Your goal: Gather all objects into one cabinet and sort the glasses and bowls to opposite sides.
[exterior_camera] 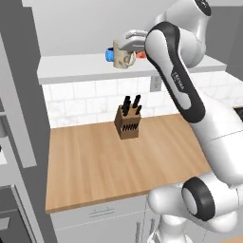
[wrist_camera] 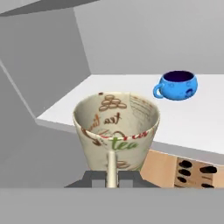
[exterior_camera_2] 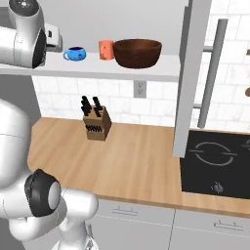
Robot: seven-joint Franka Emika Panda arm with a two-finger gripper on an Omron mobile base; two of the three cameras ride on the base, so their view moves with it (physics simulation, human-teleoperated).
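Widest on the cabinet (exterior_camera_2: 161, 68) ledge, toward its right: dark-brown bowl (exterior_camera_2: 137, 52), wooden by look, probably stiff and fairly light, too broad to span, best pinched at the rim. Touching or just beside its left: orange cup (exterior_camera_2: 106, 49), plain-sided, likely slippery, best clamped across the body. Held just off the ledge's front edge above the worktop (exterior_camera: 95, 161): beige mug (wrist_camera: 116, 131), probably rigid and chip-prone, hand (wrist_camera: 111, 178) clenched on its loop handle, apt to swing if jolted. Further left on the ledge: small blue cup (wrist_camera: 177, 85), glossy, light, rim pinch
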